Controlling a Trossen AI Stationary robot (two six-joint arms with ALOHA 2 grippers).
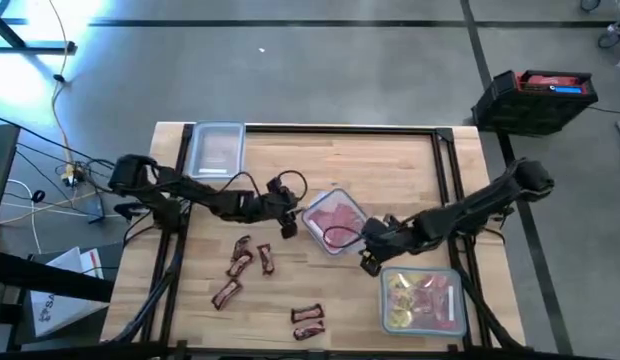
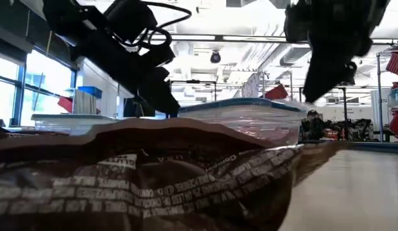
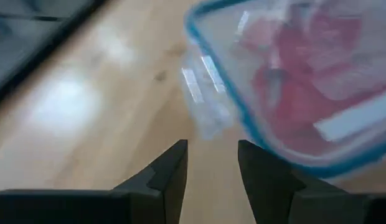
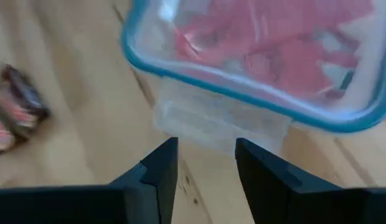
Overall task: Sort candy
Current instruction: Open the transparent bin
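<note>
A clear container (image 1: 335,220) with a blue rim holds red candy packets (image 4: 268,43) at the table's middle. My left gripper (image 1: 288,226) stands open just left of it, with the container's corner (image 3: 286,81) ahead of its fingers and bare wood between them. My right gripper (image 1: 371,262) stands open at the container's near right side. Its fingers are in front of the container's clear latch tab (image 4: 218,127) and apart from it. Several dark brown mini bars (image 1: 240,258) lie loose on the near left of the table. One bar (image 2: 141,179) fills the low view's foreground.
A second clear container (image 1: 422,300), holding yellow and pink candy, sits at the near right. A third container (image 1: 215,150) stands at the far left corner. Two more brown bars (image 1: 308,320) lie at the near edge. A black crate (image 1: 535,100) stands on the floor beyond the table.
</note>
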